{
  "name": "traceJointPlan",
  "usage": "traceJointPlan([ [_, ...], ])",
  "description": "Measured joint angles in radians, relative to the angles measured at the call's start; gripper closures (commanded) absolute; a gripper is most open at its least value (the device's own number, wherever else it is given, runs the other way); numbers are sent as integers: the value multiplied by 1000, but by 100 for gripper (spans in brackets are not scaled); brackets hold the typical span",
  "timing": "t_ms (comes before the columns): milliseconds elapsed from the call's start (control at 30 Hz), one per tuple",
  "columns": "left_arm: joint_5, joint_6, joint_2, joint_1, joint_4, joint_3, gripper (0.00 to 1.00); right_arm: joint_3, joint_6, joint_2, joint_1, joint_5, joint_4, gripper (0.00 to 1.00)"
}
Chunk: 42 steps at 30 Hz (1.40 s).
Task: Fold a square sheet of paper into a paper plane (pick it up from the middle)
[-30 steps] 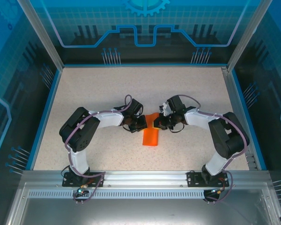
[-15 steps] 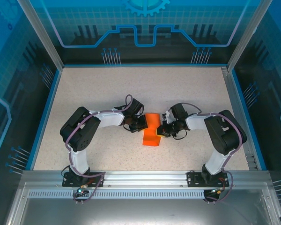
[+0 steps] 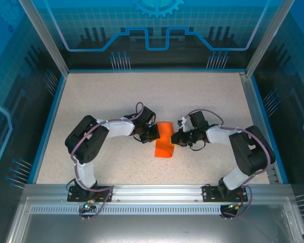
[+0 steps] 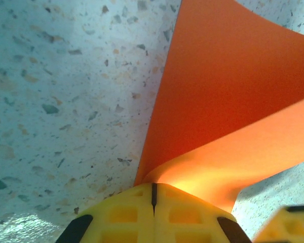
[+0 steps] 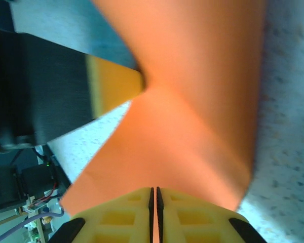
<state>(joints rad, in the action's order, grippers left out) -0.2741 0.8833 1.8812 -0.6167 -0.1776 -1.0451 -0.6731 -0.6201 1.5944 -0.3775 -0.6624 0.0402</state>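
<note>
Left hand [image 4: 153, 195]: I am clamping it tight on the left edge of the square sheet of paper [image 3: 163, 144].
Right hand [image 5: 154, 198]: I am at the opposite edge, jaws just parting with the paper beyond their tips.
Sheet: it is arching between my 2 hands, low over the middle of the tabletop [image 3: 91, 96].
Progress: I am judging this mid-fold. The sheet is showing as a narrower strip, with no pointed nose or wings yet.
</note>
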Motion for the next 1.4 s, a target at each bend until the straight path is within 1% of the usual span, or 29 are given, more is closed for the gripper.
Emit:
traceJointPlan([
  [100,0,-1,0,0,0,0,100,0,-1,-11,-5,-4,-10,88],
  [233,0,-2,0,0,0,0,100,12,-5,46,-18,-5,-29,92],
  [333,0,-2,0,0,0,0,100,49,-7,87,-23,0,-40,91],
  [433,1,-3,1,-1,-1,-2,100,62,-2,85,-22,-4,-64,94],
  [600,1,-3,1,-1,-1,-2,100,64,0,69,-23,0,-52,91],
  [833,4,-3,1,-2,-1,-2,100,63,0,-41,-51,-5,-5,89],
  [1000,4,-3,1,-2,-1,-2,100,63,-3,-13,-93,-3,-6,90],
  [1133,4,-3,1,-2,-1,-2,100,86,-9,57,-97,0,-37,93],
  [1167,4,-3,1,-2,-1,-2,100,87,-12,67,-95,-16,-49,93],
  [1267,4,-5,1,-2,-1,-2,100,90,-12,74,-97,-28,-72,92],
  [1400,4,-15,1,-2,-1,-2,100,94,-14,54,-101,-18,-59,91],
])
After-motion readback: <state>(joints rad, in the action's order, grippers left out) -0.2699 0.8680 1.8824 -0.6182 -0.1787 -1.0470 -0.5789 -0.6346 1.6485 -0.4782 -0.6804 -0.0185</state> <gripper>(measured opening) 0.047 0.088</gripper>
